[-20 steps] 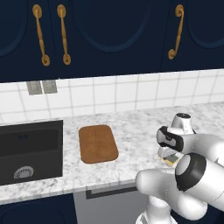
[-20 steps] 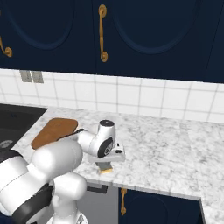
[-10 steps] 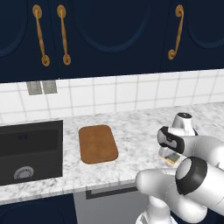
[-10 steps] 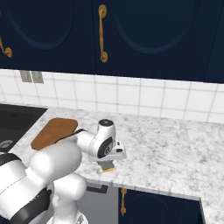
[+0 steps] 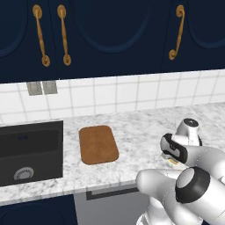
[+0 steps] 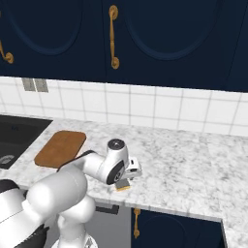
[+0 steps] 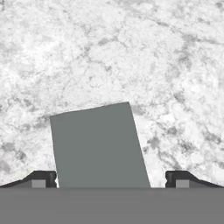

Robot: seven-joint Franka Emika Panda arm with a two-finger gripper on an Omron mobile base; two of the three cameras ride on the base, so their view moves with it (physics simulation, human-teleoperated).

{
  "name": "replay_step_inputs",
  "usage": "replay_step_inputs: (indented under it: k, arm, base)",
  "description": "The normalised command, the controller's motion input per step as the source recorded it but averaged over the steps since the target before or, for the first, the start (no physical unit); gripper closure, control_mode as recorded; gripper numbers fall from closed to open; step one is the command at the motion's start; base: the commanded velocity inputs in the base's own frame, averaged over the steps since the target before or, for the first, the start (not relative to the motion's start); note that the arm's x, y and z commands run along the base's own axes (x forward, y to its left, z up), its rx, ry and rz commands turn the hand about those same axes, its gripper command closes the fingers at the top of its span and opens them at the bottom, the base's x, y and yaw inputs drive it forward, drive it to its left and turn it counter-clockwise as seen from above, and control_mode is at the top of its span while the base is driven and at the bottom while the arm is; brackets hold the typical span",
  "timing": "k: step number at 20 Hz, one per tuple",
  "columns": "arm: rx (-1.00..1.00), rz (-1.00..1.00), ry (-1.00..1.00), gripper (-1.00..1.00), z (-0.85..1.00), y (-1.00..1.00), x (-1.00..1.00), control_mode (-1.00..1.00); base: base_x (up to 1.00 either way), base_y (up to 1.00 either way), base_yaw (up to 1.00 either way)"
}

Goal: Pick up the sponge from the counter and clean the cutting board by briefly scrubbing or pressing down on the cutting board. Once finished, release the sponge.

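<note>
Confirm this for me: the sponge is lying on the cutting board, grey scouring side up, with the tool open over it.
Wrong on one count: the sponge lies on the counter, not on the cutting board, which sits well off toward the sink. The right base view shows the gap between them. The rest stands: the hand view shows the grey scouring side up and the tool open over it.

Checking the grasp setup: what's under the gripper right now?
The sponge, grey scouring side up, lies on the marble counter between the open gripper's fingertips. Its near end and yellow body are hidden in the hand view.
</note>
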Motion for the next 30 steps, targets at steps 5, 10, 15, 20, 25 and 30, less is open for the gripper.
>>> replay_step_inputs:
  k: [5, 10, 15, 20, 25, 30]
  arm:
    - [-0.03, 0.0, -0.13, -1.0, -0.19, -0.01, 0.06, -1.0]
    - [-0.02, 0.0, -0.01, -1.0, -0.28, 0.0, -0.09, -1.0]
    - [0.0, 0.0, 0.0, -1.0, -0.19, 0.0, -0.2, -1.0]
    - [0.0, 0.0, 0.0, -1.0, -0.15, 0.0, -0.28, -1.0]
    - [0.0, 0.0, 0.0, -1.0, -0.2, 0.14, 0.12, -1.0]
    - [-0.01, 0.0, 0.01, -1.0, -0.36, 0.33, 0.28, -1.0]
  base:
    - [0.0, 0.0, 0.0]
    - [0.0, 0.0, 0.0]
    - [0.0, 0.0, 0.0]
    - [0.0, 0.0, 0.0]
    - [0.0, 0.0, 0.0]
    - [0.0, 0.0, 0.0]
